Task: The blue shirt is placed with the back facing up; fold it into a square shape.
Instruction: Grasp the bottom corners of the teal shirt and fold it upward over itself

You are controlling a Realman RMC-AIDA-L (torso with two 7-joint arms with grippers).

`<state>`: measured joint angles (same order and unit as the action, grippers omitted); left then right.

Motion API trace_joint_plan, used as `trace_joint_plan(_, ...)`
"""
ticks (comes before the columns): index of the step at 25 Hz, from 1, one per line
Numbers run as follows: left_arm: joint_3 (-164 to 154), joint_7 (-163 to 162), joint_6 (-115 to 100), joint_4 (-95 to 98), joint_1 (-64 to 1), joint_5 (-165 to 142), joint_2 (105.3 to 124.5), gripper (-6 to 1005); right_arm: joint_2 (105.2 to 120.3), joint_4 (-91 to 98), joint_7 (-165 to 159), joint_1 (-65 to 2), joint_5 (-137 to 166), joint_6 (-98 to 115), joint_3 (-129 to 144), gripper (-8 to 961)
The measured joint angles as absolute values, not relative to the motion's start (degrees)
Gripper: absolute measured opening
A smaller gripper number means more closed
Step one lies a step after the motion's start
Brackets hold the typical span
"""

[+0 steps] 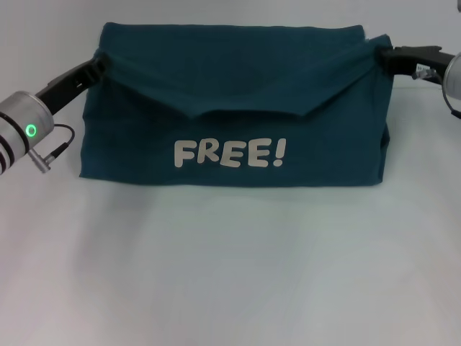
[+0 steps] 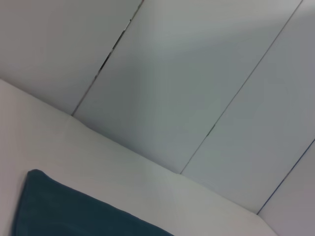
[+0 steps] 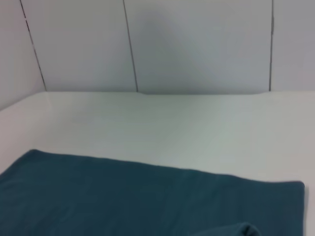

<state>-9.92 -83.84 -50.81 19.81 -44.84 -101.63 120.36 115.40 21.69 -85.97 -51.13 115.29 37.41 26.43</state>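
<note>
Folded blue shirt point(image 1: 230, 108) hides both the left gripper point(image 1: 99, 63) and right gripper point(image 1: 382, 56) fingertips, both gripping it.

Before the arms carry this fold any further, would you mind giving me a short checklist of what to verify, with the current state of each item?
1. Left gripper holding the blue shirt at its left upper corner: ok, fabric bunches at the fingertips.
2. Right gripper holding the right upper corner: ok, fabric bunches there too.
3. Both corners at matching height: ok, roughly level in the head view.
4. Folded flap even: not ok, its lower edge sags to a point above the FREE! print.
5. Bottom edge flat on the white table: ok.
6. Back facing up: cannot tell; a print shows on the lower part.
</note>
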Motion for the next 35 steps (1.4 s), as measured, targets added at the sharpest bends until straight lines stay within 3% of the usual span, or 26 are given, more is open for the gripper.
trace_joint_plan(25, -10.81, -81.81, -49.44, 19.55, -45.09, -101.61, 122.25, 105, 115.84, 17.92, -81.97, -49.66, 112.24, 34.41, 30.99, 43)
trace_joint_plan(35, -10.45, -83.49, -50.34, 21.38, -42.97, -99.67, 121.85, 527, 115.7, 19.78, -85.38, -49.58, 112.02, 34.96, 33.64, 467)
